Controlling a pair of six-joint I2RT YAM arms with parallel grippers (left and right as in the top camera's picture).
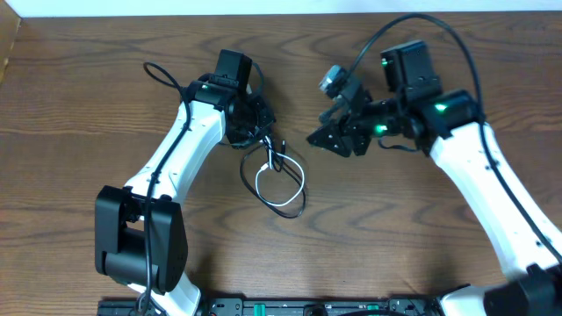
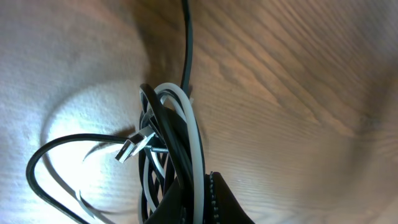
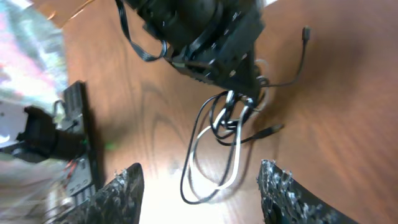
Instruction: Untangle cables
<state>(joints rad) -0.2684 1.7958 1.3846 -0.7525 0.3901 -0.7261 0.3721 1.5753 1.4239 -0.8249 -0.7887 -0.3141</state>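
Hanging from the left gripper between the arms, the cables (image 1: 279,180) were a light, limp tangle of one white and several black cords, likely to slip and to snag at a plug (image 2: 129,149). The left gripper (image 1: 252,123) was clamped on the bundle's upper end; the right gripper (image 1: 327,139) stood apart, empty. The slack white loop (image 3: 237,163) looked the best place to take hold, clear of the knot.
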